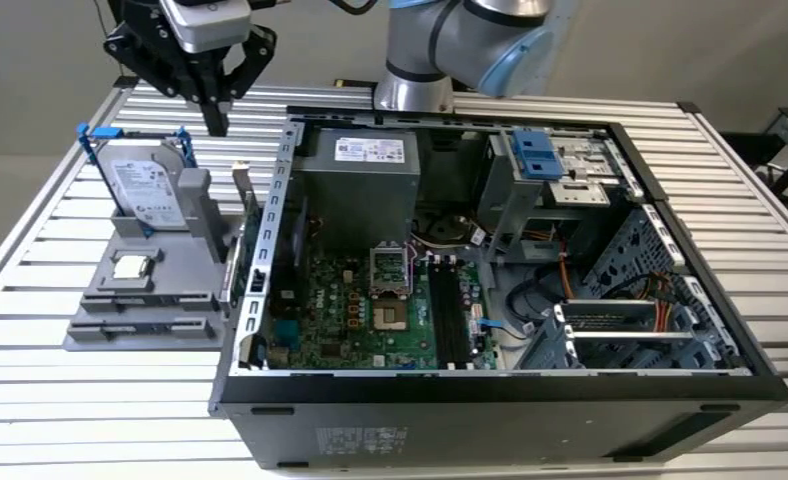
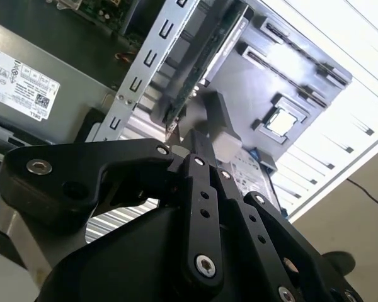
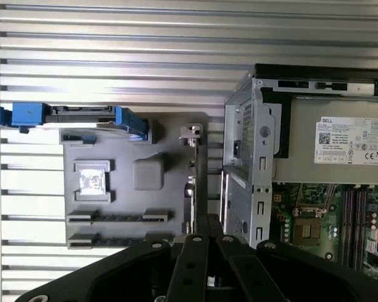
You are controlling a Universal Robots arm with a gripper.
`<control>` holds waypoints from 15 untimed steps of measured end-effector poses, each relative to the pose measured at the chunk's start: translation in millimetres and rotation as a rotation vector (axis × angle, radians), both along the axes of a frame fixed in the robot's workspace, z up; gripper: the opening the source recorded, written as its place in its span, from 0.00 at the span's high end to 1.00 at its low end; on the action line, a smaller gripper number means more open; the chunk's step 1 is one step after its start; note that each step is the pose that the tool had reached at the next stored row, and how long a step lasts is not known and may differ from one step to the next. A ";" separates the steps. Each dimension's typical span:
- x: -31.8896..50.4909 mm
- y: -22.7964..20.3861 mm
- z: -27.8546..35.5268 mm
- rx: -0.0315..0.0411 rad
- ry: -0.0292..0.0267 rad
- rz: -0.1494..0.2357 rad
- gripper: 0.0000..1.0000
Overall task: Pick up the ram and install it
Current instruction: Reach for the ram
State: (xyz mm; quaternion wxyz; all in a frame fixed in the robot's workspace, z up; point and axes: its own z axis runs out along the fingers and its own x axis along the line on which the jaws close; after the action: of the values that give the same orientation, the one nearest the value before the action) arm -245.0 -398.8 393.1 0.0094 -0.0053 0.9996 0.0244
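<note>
The ram (image 1: 239, 215) is a thin dark stick standing on its long edge in the grey holder (image 1: 141, 322), in one of the long low slots at its near end. In both wrist views it shows edge-on (image 3: 193, 182) as a thin dark strip (image 2: 205, 60). My gripper (image 1: 217, 125) hangs above the holder's far end, high up and away from the ram. Its black fingers (image 3: 209, 221) (image 2: 192, 143) are shut with nothing between them. Empty dark memory slots (image 1: 448, 310) lie on the motherboard inside the case.
A silver hard drive (image 1: 147, 190) with blue rails stands in the holder on the exterior view's left of the gripper. A small square processor chip (image 1: 131, 266) lies flat in the holder. The open case (image 1: 501, 385) has tall metal walls, a power supply (image 1: 367, 150) and drive cages.
</note>
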 end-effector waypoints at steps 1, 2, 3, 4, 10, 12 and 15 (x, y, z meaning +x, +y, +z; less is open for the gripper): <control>-2.6 0.0 0.0 0.0001 -0.0001 0.001 1.00; -5.2 0.0 0.0 0.0001 -0.0001 0.001 1.00; -7.9 0.0 0.0 0.0001 0.0000 0.002 1.00; -10.3 0.0 0.0 0.0000 -0.0001 0.003 1.00; -26.0 0.0 0.0 0.0000 0.0000 0.006 1.00; -31.1 0.0 0.0 0.0000 -0.0001 0.007 1.00; -38.7 0.0 0.0 0.0000 0.0000 0.008 1.00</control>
State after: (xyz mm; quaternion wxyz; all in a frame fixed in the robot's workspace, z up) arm -283.6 -398.8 393.1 0.0093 -0.0093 0.9996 0.0245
